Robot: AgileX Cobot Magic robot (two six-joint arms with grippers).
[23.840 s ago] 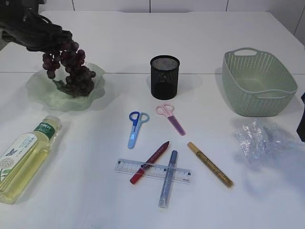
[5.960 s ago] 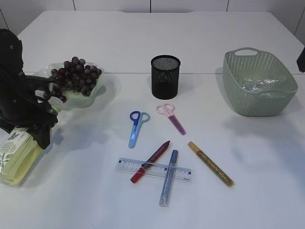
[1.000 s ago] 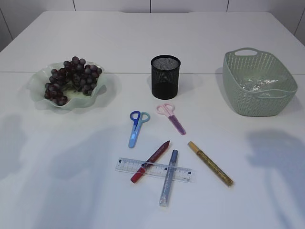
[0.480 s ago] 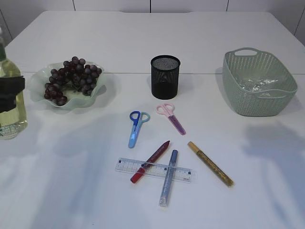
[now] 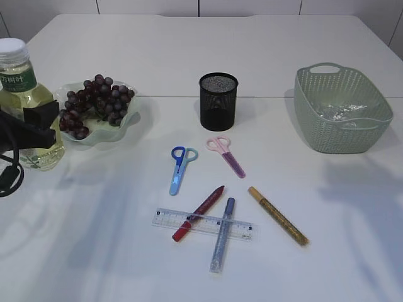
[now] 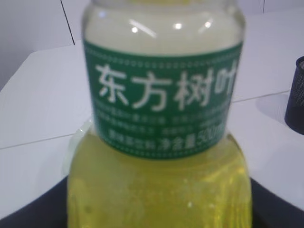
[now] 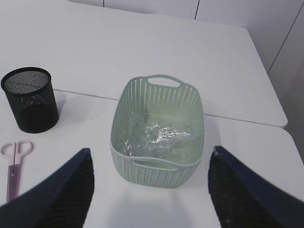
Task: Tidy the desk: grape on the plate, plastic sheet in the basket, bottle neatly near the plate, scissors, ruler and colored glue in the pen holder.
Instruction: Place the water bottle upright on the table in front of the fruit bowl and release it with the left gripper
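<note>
Bottle (image 5: pixel 24 104) is held upright in the air over the table's left side, just beside the plate (image 5: pixel 129 129) of grapes, with the left gripper (image 5: pixel 38 126) clamping its body while the right gripper (image 7: pixel 149 190) is hanging wide apart and empty in front of the basket (image 7: pixel 159 137).

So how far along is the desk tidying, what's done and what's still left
Done: the grapes lie on the plate, and the plastic sheet is in the basket. In hand: the left gripper holds the bottle upright beside the plate. Left: both scissors, the ruler and the three glue pens lie on the table, and the pen holder looks empty.
</note>
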